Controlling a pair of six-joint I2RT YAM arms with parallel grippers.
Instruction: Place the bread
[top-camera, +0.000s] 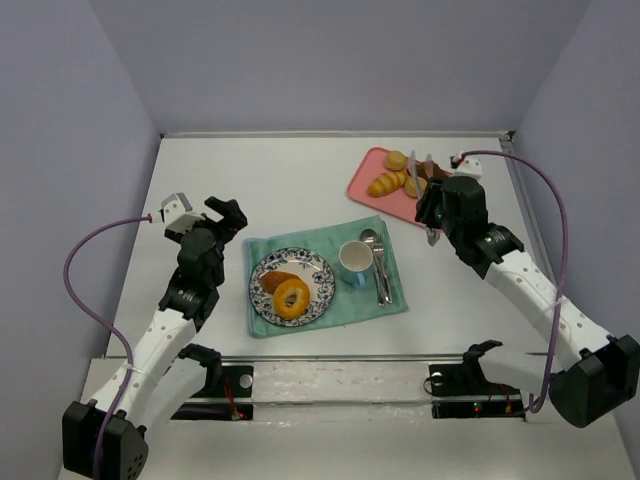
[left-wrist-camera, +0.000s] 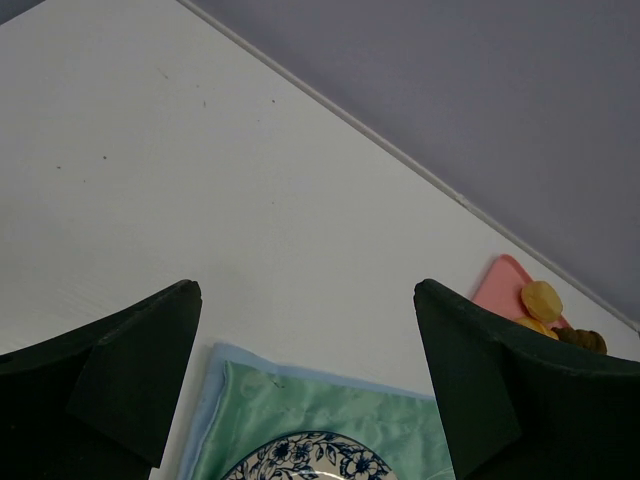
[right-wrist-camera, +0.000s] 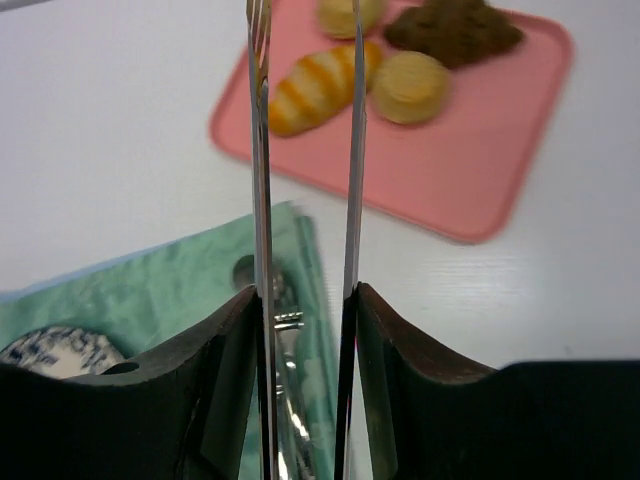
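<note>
A pink tray (top-camera: 365, 182) at the back right holds several breads: an orange striped roll (top-camera: 387, 183), round buns and a dark brown piece. My right gripper (top-camera: 432, 205) is shut on metal tongs (right-wrist-camera: 352, 150). The two thin blades are held apart and point over the tray's near edge toward the striped roll (right-wrist-camera: 315, 85) and a round bun (right-wrist-camera: 408, 85). The tongs hold nothing. A blue-patterned plate (top-camera: 318, 268) carries a ring-shaped bread (top-camera: 292, 298) and a brown roll (top-camera: 275, 282). My left gripper (top-camera: 228, 215) is open and empty, left of the plate.
The plate sits on a green cloth (top-camera: 300, 240) with a blue cup (top-camera: 355, 262) and cutlery (top-camera: 378, 265). The left wrist view shows the cloth's far corner (left-wrist-camera: 330, 415) and plate rim (left-wrist-camera: 310, 462). Grey walls enclose the table.
</note>
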